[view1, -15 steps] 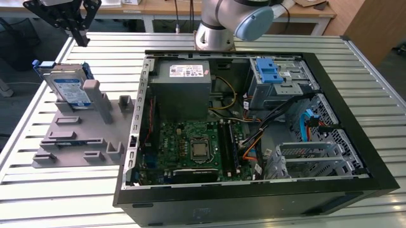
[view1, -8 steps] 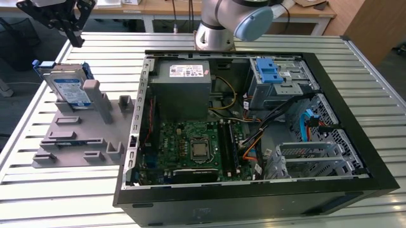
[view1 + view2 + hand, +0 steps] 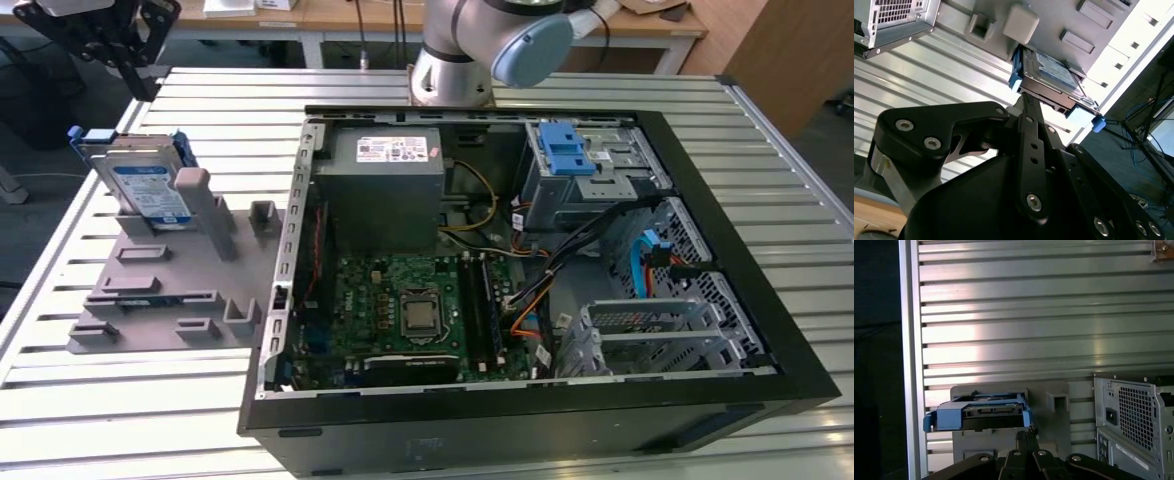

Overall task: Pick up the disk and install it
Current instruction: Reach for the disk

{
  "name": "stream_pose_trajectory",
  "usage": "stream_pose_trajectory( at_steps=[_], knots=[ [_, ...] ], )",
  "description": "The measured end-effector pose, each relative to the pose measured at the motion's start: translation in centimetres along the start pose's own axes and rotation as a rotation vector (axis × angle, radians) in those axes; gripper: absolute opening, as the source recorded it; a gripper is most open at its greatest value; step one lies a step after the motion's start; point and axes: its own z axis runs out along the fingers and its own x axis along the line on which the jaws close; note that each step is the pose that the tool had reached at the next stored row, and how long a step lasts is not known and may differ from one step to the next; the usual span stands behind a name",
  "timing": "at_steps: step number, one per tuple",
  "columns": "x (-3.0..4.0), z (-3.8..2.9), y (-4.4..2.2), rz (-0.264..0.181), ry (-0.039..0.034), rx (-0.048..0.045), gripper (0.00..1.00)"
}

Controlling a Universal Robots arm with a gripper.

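Nothing lifted yet: the disk [image 3: 138, 178] stands on edge in its grey holder [image 3: 160, 295] on the counter [image 3: 120, 400], at ten o'clock from the open computer case [image 3: 754, 310] in the exterior view. The gripper [image 3: 1024, 434] hovers just short of it, jaws pressed together, pinching nothing. Pick and install both remain. The drive cage [image 3: 594, 170] sits at one o'clock inside the case, with cables [image 3: 587, 250] draped close by.

Silver with a white-and-blue label and framed in a blue carrier, the disk [image 3: 140, 185] stands upright on its edge in a grey holder [image 3: 147, 290] on the table [image 3: 134, 420], at the exterior view's left of the case [image 3: 534, 440].
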Motion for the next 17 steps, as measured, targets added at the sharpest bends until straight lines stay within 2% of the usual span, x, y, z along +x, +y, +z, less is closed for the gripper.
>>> stream_pose_trajectory(
  at_steps=[9, 17],
  knots=[
    [0.16, 0.0, -0.01, 0.0, 0.0, 0.0, 0.11],
    [1.43, 0.1, -0.11, 0.0, 0.0007, 0.0, 0.11]
  ],
)
